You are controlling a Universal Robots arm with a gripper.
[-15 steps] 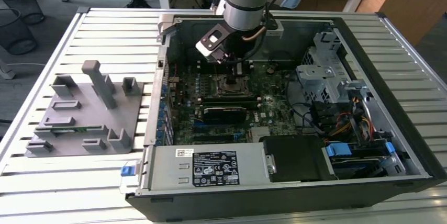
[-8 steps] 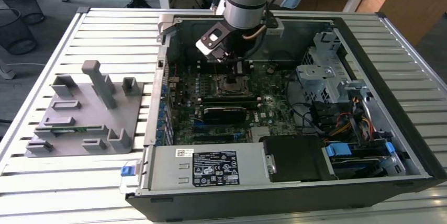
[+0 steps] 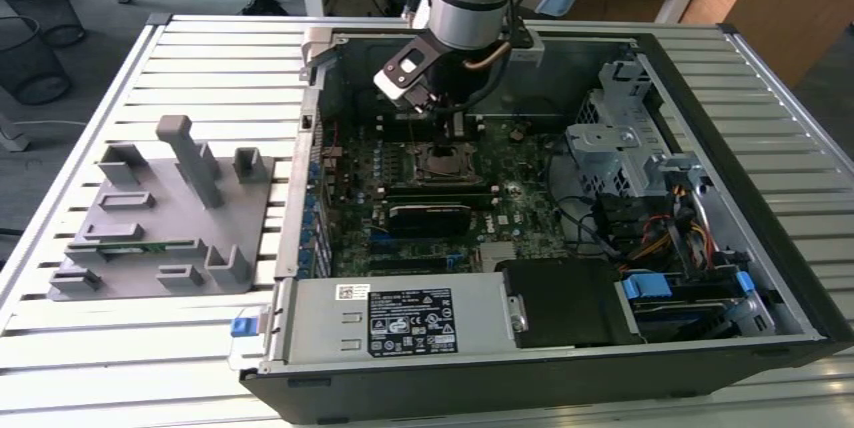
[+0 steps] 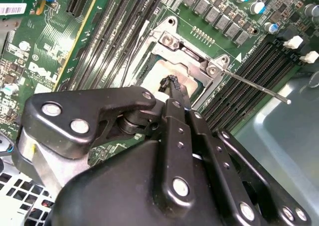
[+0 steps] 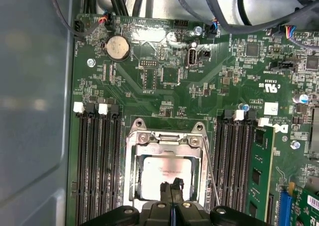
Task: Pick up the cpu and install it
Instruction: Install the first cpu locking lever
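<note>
Upper middle of the exterior view: gripper point(image 3: 454, 136) hangs inside the open computer case point(image 3: 747, 98), over the motherboard point(image 3: 521, 188). Fingers pressed together, nothing between them. In both wrist views the tip sits right over the cpu point(image 5: 154, 169); touching or just clear, can't tell. Cpu lies flat, silver top up, within the socket frame point(image 5: 167, 139). Thin lever rod point(image 4: 254, 86) juts out free beside the frame. Green memory stick point(image 5: 261, 176) slotted near the socket. Left of the exterior frame: grey fixture point(image 3: 160, 218) on the slatted table point(image 3: 200, 58), well apart from the case.
</note>
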